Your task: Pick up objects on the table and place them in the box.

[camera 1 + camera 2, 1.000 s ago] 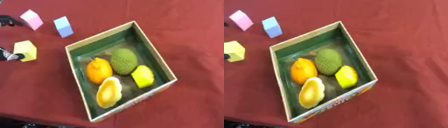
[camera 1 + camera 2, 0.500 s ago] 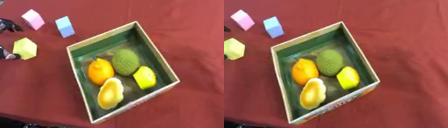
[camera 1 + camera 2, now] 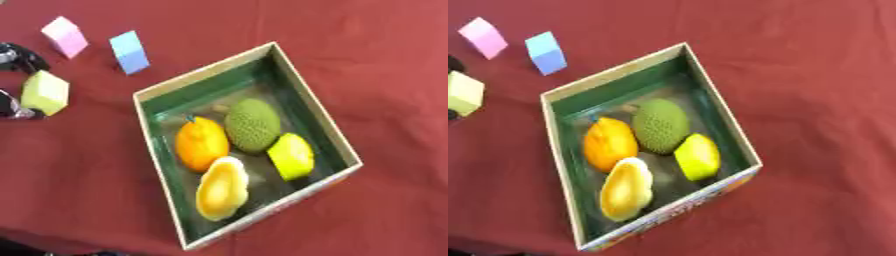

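Observation:
A cardboard box [image 3: 319,122] with a green inside stands in the middle of the red cloth. It holds an orange [image 3: 201,143], a bumpy green fruit [image 3: 253,124], a lemon [image 3: 291,156] and a pale yellow fruit [image 3: 220,188]. To its left lie a yellow-green cube [image 3: 45,92], a pink cube [image 3: 65,36] and a blue cube [image 3: 129,51]. My left hand [image 3: 16,56] reaches in from the left edge. One dark finger curls above the yellow-green cube and another [image 3: 12,108] meets its lower left side. The rest of the hand lies out of frame. My right hand does not show.
Red cloth [image 3: 815,75] covers the whole table. The pink and blue cubes stand apart from each other, behind the box's far left corner. Bare cloth stretches to the right of the box and in front of it.
The upper finger of my left hand has come down toward the yellow-green cube. That cube has shifted slightly up the picture, while the box and the other cubes stayed in place.

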Available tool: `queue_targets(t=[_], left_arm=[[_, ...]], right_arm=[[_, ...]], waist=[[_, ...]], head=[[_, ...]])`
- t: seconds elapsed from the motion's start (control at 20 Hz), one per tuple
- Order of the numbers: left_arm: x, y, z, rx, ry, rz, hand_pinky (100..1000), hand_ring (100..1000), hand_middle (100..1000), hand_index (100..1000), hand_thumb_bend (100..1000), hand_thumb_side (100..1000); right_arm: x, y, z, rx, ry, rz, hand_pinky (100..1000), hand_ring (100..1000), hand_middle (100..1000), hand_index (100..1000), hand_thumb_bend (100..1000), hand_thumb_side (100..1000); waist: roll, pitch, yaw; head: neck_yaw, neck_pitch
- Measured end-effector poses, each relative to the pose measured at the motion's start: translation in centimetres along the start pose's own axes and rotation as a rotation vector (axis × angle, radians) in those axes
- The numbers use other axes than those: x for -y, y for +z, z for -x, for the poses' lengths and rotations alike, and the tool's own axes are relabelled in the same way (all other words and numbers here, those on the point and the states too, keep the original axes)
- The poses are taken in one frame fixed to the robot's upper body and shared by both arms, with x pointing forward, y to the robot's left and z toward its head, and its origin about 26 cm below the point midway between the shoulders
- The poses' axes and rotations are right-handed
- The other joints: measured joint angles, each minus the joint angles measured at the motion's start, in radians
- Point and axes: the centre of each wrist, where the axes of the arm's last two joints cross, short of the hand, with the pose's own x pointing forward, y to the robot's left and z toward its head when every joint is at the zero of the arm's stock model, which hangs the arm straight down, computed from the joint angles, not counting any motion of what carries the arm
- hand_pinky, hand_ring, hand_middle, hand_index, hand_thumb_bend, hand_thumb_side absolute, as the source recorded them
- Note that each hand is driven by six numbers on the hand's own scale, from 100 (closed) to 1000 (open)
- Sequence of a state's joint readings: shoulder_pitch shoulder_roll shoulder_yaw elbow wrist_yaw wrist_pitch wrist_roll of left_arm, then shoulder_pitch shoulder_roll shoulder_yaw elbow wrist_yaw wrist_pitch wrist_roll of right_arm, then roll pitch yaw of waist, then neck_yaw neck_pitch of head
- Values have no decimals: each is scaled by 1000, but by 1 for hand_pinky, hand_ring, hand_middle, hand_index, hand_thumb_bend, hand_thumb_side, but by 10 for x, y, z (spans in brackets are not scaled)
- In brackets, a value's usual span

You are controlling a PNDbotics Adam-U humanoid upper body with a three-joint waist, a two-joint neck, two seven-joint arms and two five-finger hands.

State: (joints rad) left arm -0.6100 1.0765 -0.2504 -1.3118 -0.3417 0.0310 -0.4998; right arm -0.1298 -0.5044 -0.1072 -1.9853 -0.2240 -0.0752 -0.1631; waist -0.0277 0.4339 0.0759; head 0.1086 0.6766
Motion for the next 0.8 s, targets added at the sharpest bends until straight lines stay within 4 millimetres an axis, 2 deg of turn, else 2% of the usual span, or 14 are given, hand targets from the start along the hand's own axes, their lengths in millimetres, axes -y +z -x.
queue_targets(t=[0.1, 0.2, 0.45, 0.8], left_arm=[[-7, 1, -3, 19, 15, 7, 818, 719, 640, 751, 301, 100], [-15, 4, -7, 39, 25, 11, 814, 713, 641, 748, 273, 100], [-35, 13, -21, 83, 26, 22, 815, 715, 651, 748, 273, 100], [-54, 24, -42, 139, -5, 6, 802, 679, 611, 708, 249, 100]], right_arm=[[1, 1, 1, -9, 2, 12, 842, 811, 698, 848, 100, 777], [0, 2, 1, -16, 0, 23, 842, 811, 698, 848, 100, 779], [1, 4, 2, -32, 4, 34, 841, 811, 698, 848, 100, 779], [2, 4, 3, -36, 8, 40, 840, 811, 699, 840, 100, 773]], waist=[[0, 2, 5], [-1, 2, 7], [-1, 1, 15], [8, -14, 23]], head=[[0, 0], [0, 0], [-3, 1], [-14, 2]])
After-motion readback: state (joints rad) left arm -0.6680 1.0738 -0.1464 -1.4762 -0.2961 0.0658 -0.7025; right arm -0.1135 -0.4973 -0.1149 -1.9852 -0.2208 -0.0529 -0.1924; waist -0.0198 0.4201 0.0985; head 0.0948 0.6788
